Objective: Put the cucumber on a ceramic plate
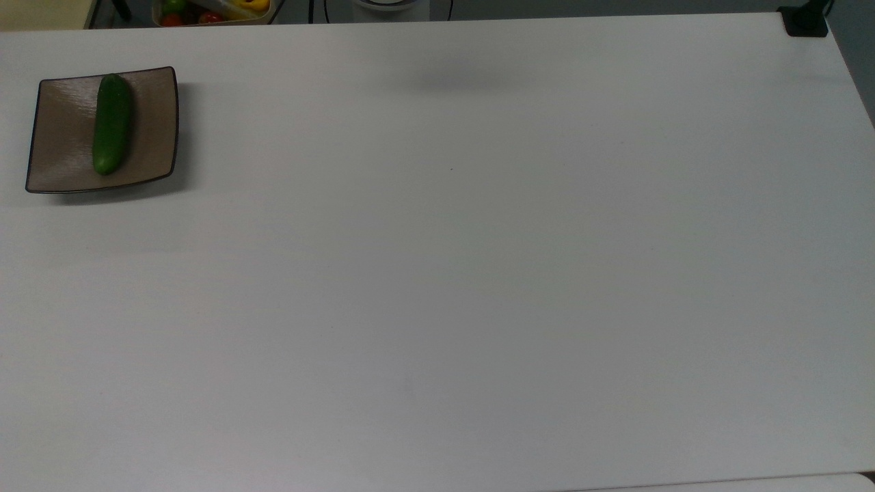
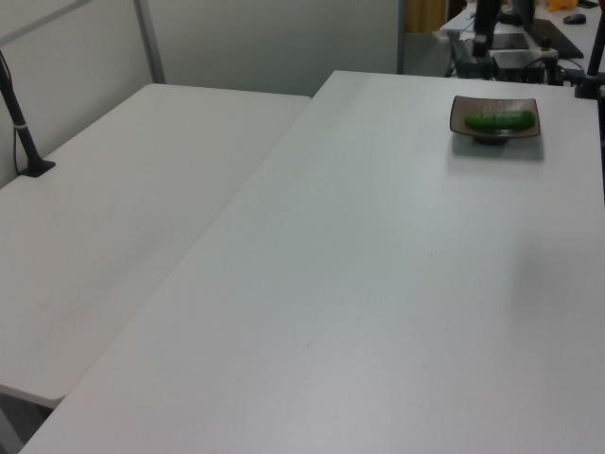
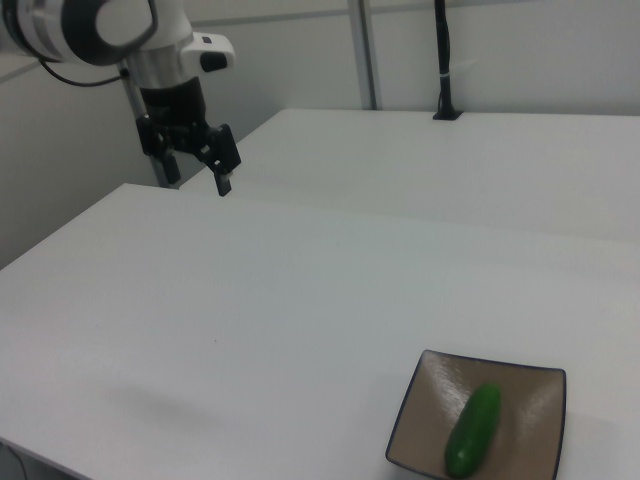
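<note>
Pincer (image 3: 200, 172) up in right view's upper left, hanging high above tabletop (image 3: 250, 300). Fingers apart, nothing between them. Well away from it: cucumber (image 3: 473, 430) down at right view's lower right, lying flat in dished centre of ceramic plate (image 3: 540, 395). Top view: cucumber (image 1: 112, 124) lengthwise on plate (image 1: 150, 130), about centred, plate sitting at tabletop's far left corner. Left view: plate (image 2: 460, 115) with cucumber (image 2: 498, 121) near far right edge. Bin of coloured produce (image 1: 205, 10) beyond tabletop edge in top view.
</note>
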Robot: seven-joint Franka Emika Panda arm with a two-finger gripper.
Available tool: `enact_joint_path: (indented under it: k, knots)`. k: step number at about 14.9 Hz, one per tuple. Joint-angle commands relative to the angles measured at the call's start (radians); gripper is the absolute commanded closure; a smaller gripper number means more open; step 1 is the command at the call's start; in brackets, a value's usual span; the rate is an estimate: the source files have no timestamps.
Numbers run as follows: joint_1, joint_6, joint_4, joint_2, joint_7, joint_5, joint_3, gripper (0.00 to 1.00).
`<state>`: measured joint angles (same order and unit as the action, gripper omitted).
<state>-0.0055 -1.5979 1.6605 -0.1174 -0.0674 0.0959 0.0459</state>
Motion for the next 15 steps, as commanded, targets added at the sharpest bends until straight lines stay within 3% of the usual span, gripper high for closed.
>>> enact_joint_path:
  k: [1,7,15]
  knots:
    - [0.024,-0.076,0.016,0.048,0.011,-0.008,-0.007,0.00]
    - [0.044,-0.230,0.033,0.097,-0.035,-0.048,-0.037,0.00]
    - [0.045,-0.228,0.039,0.099,-0.032,-0.045,-0.038,0.00]
